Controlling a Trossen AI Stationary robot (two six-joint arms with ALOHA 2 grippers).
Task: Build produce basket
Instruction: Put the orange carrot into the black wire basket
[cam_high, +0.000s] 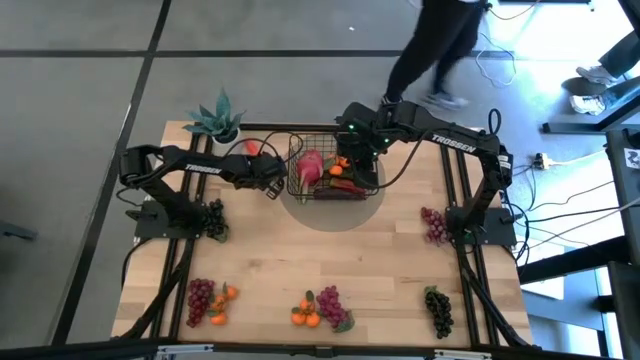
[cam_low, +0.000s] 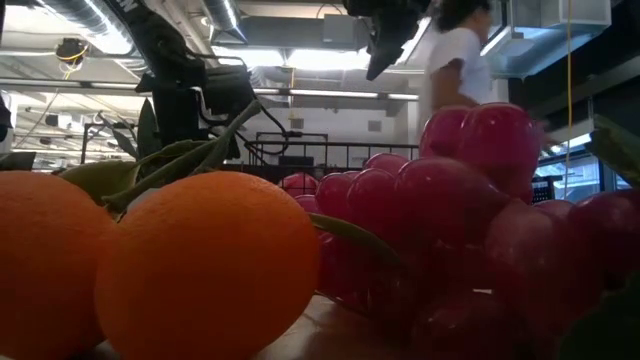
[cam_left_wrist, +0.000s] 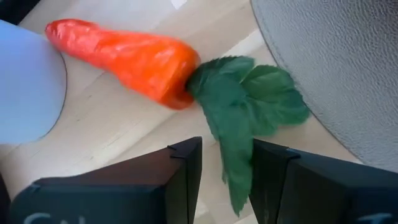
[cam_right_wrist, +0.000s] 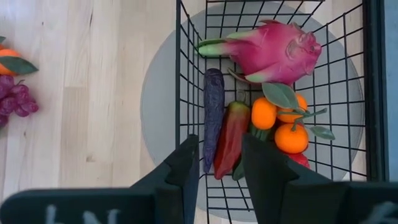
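Orange carrot (cam_left_wrist: 124, 59) beyond left gripper (cam_left_wrist: 227, 171)

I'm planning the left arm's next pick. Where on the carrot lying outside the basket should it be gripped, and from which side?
Probably grip the carrot across its thick orange body near the leafy end, coming from above. It lies flat on the table, and the green leaves look too thin to hold. The left gripper is open, with the leaf tip between its fingers.

Left gripper (cam_left_wrist: 226, 177) fingers apart, low; right gripper (cam_right_wrist: 219, 171) apart, seemingly raised.
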